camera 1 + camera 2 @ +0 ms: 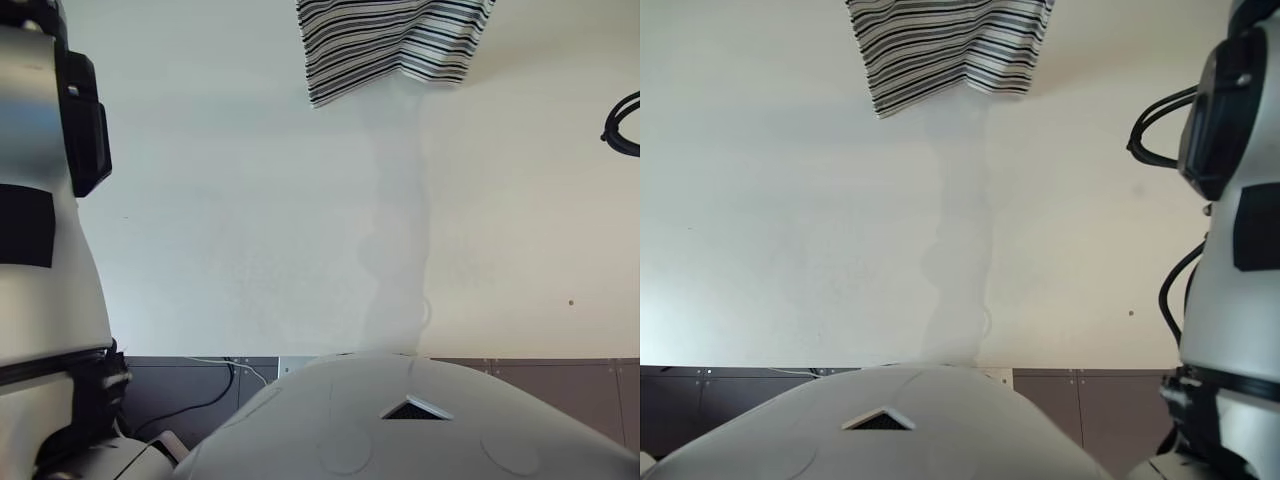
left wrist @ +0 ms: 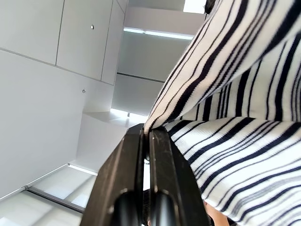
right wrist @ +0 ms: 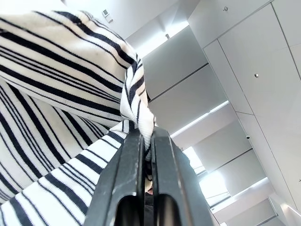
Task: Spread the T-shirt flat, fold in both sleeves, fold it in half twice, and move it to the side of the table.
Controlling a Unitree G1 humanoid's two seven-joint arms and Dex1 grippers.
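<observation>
left eye view: the t-shirt hangs in the air above the table, a little to my right of centre. i see its lower striped part, rippled in loose vertical folds, with one corner of the hem dipping lower on my left. whether the hem touches the tabletop i cannot tell.

right eye view: the same hanging cloth, now a little left of centre, with bare table between it and me. so the shirt hangs below my claws, its long axis running up and down.

left wrist view: my left claw is clamped on an edge of the t-shirt, fingers pressed together with the stripes pinched between them. the rest of the cloth drapes away toward the other arm.

right wrist view: my right claw is likewise closed tight on a bunched fold of the striped fabric.

my judgement: neither arm is nearer, since each holds one top corner and the shirt is strung between them. spreading it flat calls for lowering both together, so that the vertical axis lies along the table.
</observation>
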